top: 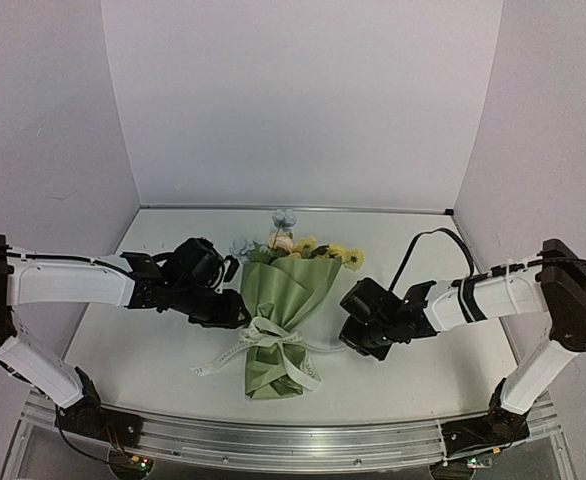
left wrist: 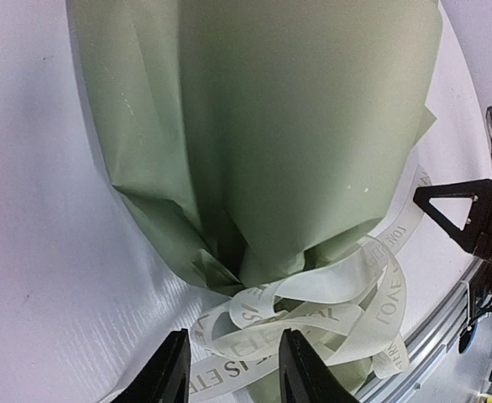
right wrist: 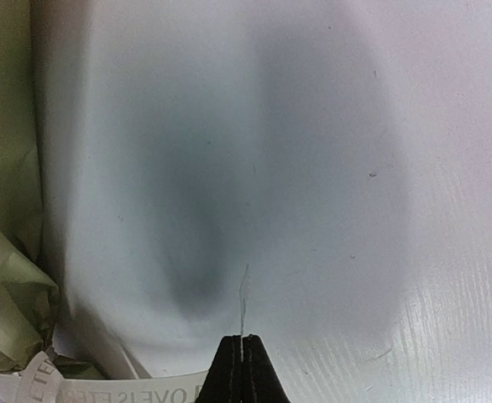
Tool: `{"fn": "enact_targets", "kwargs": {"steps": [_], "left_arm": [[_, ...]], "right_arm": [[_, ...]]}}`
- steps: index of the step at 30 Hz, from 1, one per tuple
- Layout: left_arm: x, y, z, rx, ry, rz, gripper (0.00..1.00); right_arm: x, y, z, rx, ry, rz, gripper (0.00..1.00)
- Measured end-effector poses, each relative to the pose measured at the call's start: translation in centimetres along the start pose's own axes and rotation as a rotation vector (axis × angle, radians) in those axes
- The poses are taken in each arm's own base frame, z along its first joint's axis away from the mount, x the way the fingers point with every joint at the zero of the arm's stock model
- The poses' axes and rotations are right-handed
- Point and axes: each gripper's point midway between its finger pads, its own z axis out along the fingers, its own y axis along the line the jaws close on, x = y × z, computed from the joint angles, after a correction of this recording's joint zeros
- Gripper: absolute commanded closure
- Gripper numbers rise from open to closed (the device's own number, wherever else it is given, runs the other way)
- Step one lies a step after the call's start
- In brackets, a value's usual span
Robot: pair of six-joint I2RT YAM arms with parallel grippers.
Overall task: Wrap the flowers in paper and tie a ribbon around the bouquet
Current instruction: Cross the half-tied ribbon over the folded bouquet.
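Observation:
The bouquet (top: 288,300) lies on the white table, a cone of olive-green paper (left wrist: 271,126) with its narrow end toward the arms. Blue, yellow and pink flowers (top: 298,245) show at its far rim. A cream lettered ribbon (left wrist: 347,285) is looped and knotted round the waist. My left gripper (left wrist: 235,340) sits at the bouquet's left side by the knot, open, with ribbon loops lying just beyond its fingers. My right gripper (right wrist: 243,338) is to the right of the waist, shut on a thin edge-on sliver of ribbon (right wrist: 128,390).
White walls close in the table on three sides. A metal rail (top: 293,450) runs along the near edge by the arm bases. A black cable (top: 433,240) arcs above the right arm. The right gripper's black body (left wrist: 468,214) shows in the left wrist view.

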Motion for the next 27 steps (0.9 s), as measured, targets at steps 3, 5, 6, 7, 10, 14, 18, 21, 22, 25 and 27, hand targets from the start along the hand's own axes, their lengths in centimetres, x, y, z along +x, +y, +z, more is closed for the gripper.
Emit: {"fn": "enact_targets", "kwargs": {"steps": [3,5,6,7,10,14,18,21,22,25,27], "left_arm": [[0.1,-0.8,0.7,-0.004,0.013,0.017,0.57],[0.1,-1.3,1.2,-0.004,0.019,0.023,0.59],[0.2,-1.4,1.3,-0.007,0.022,0.026,0.6],[0.2,-1.5,1.6,-0.012,0.026,0.028,0.61],[0.3,-1.2,2.2,-0.042,0.041,0.024,0.63],[0.2,-0.7,2.8,-0.083,0.047,0.02,0.66],[0.3,-0.4,3.0,-0.1,0.054,0.014,0.73],[0.5,-0.3,3.3,-0.115,0.062,0.017,0.86],[0.5,-0.2,3.3,-0.12,0.063,0.018,0.91],[0.4,0.0,3.3,-0.135,0.056,0.019,0.98],[0.3,0.2,3.0,-0.151,0.043,0.016,1.0]], "right_arm": [[-0.2,0.7,-0.2,-0.016,-0.003,-0.003,1.0],[-0.3,1.0,-0.3,-0.022,-0.004,-0.006,1.0],[-0.3,1.1,-0.3,-0.025,-0.004,-0.007,1.0],[-0.3,1.2,-0.4,-0.027,-0.004,-0.007,1.0],[-0.3,1.3,-0.4,-0.027,-0.005,-0.011,1.0],[-0.3,1.3,-0.4,-0.028,-0.005,-0.014,1.0],[-0.4,1.5,-0.5,-0.034,-0.006,-0.018,1.0],[-0.4,1.6,-0.5,-0.034,-0.006,-0.023,1.0],[-0.4,1.6,-0.5,-0.035,-0.007,-0.025,1.0],[-0.5,1.8,-0.6,-0.037,-0.008,-0.031,1.0],[-0.5,1.8,-0.7,-0.035,-0.008,-0.036,1.0]]}}
